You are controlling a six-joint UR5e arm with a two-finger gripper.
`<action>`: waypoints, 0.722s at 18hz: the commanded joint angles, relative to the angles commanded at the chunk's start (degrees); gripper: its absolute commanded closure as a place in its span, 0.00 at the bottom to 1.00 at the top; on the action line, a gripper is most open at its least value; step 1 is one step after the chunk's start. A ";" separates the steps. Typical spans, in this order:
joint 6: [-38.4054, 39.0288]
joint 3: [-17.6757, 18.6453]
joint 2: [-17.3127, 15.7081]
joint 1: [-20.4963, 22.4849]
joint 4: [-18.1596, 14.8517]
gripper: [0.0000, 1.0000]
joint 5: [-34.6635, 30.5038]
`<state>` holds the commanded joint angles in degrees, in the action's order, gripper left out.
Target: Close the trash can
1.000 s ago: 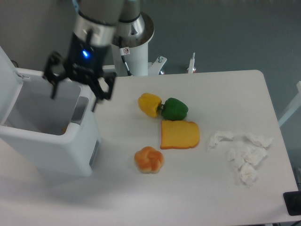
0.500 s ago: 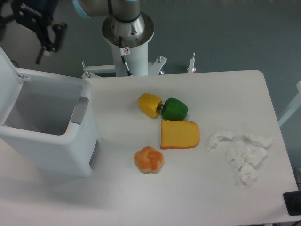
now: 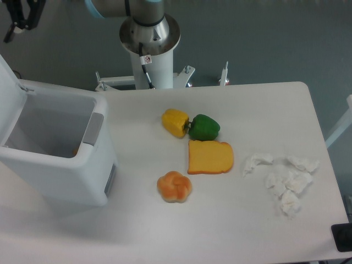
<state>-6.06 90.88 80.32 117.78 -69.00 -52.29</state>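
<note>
The trash can (image 3: 60, 165) is a large white box at the table's left, standing open. Its flat white lid (image 3: 8, 93) is raised upright along the left edge, and the grey latch tab (image 3: 93, 129) sits on the right rim. A small orange item shows inside near the bottom. My gripper (image 3: 19, 19) is at the top left corner, above and behind the raised lid, apart from it. Only its dark fingers (image 3: 30, 16) show, partly cut off by the frame edge, and nothing is seen between them.
On the table right of the can lie a yellow pepper (image 3: 175, 121), a green pepper (image 3: 204, 127), a slice of toast (image 3: 210, 157) and a bread roll (image 3: 174, 186). Crumpled white tissues (image 3: 283, 179) lie at the right. The arm's base (image 3: 148, 41) stands behind the table.
My gripper has moved from just above the can's opening up and to the left, to the frame's top left corner. The can and the foods have not moved.
</note>
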 joint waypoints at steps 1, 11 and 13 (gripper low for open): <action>0.00 0.00 0.44 -0.26 0.09 0.00 -0.18; 0.09 -0.35 3.08 -0.79 0.70 0.00 -7.55; 0.09 -0.79 3.69 -0.62 0.79 0.00 -9.49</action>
<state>-5.98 90.09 84.02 117.16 -68.20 -61.78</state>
